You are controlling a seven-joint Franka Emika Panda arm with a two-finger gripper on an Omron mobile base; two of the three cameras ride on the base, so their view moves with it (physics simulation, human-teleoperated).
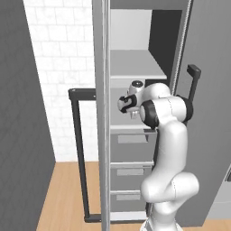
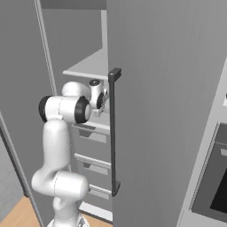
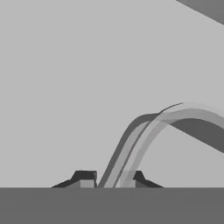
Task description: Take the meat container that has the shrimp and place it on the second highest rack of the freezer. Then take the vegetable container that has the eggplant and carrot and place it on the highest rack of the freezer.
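The arm is reaching into the open freezer (image 1: 135,67), the end effector (image 3: 108,177) pushed in at the level of a shelf just below the highest rack (image 1: 137,67). In the hand view a thin, pale curved rim (image 3: 144,131) arcs up from between the two dark fingertips (image 3: 85,177), and the rest is plain grey shelf and wall. That rim looks like the edge of a container, though which one I can't tell: no shrimp, eggplant or carrot can be made out.

The tips stand close on either side of the rim; whether they pinch it or have just let go, I cannot tell.

My read: this is the placing step, a container being set down on a rack right under the end effector. The next move would call for the fingers to part fully, then a straight pull back out, clear of the shelf above and the door's black handle (image 2: 113,128) beside the wrist.
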